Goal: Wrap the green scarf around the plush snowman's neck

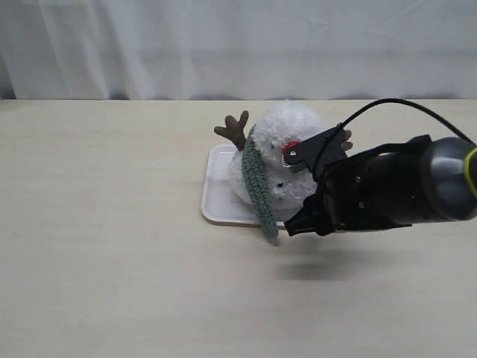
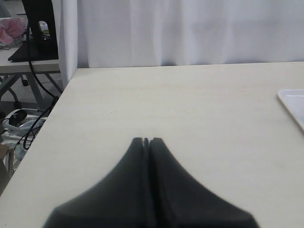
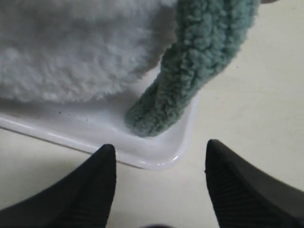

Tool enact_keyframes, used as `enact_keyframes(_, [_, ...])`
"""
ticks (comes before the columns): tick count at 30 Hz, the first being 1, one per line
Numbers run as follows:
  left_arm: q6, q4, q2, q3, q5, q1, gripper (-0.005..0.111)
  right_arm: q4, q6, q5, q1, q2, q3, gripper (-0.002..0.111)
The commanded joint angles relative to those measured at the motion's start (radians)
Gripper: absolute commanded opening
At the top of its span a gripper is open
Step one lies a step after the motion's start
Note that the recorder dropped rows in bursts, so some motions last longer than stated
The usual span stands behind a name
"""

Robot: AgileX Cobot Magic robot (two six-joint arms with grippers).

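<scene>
One end of the green scarf (image 3: 183, 85) hung down the plush snowman (image 1: 287, 160) onto the white tray (image 1: 216, 195), the right claw (image 3: 159, 178) released beside it, the left claw (image 2: 147, 141) clenched empty; a careless pull might unseat the drape.

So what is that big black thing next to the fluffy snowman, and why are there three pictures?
The black thing is a robot arm with a pincer, the right gripper. One picture looks at the whole table. The other two come from little cameras on the robot's wrists.

A plush snowman lies on a white tray, with a green scarf draped over it. In the right wrist picture, the right gripper is open and holds nothing; the scarf's end rests on the tray just ahead of it. The left gripper is shut and empty, off to the side above bare table.
</scene>
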Motion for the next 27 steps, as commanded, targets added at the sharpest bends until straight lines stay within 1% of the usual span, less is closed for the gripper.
enact_keyframes(1, [-0.003, -0.007, -0.002, 0.004, -0.009, 0.002, 0.0, -0.176, 0.162, 0.026, -0.004, 0.046, 0.005, 0.054])
enact_keyframes(4, [-0.003, -0.007, -0.002, 0.004, -0.009, 0.002, 0.0, -0.272, 0.247, 0.022, -0.004, 0.064, 0.005, 0.054])
enact_keyframes(7, [-0.003, -0.007, -0.002, 0.004, -0.009, 0.002, 0.0, -0.33, 0.283, 0.02, -0.004, 0.083, 0.005, 0.054])
enact_keyframes(12, [-0.003, -0.007, -0.002, 0.004, -0.009, 0.002, 0.0, -0.387, 0.316, 0.013, -0.004, 0.123, 0.005, 0.054])
enact_keyframes(14, [-0.003, -0.007, -0.002, 0.004, -0.009, 0.002, 0.0, -0.4, 0.318, 0.013, -0.004, 0.135, 0.005, 0.052])
enact_keyframes(16, [-0.003, -0.007, -0.002, 0.004, -0.009, 0.002, 0.0, -0.404, 0.318, 0.013, -0.004, 0.144, 0.005, 0.045])
enact_keyframes(23, [-0.003, -0.006, -0.002, 0.004, -0.009, 0.002, 0.0, -0.395, 0.318, 0.014, -0.004, 0.146, 0.005, 0.004])
enact_keyframes(27, [-0.003, -0.006, -0.002, 0.004, -0.009, 0.002, 0.0, -0.345, 0.243, -0.027, -0.004, 0.127, 0.002, 0.004])
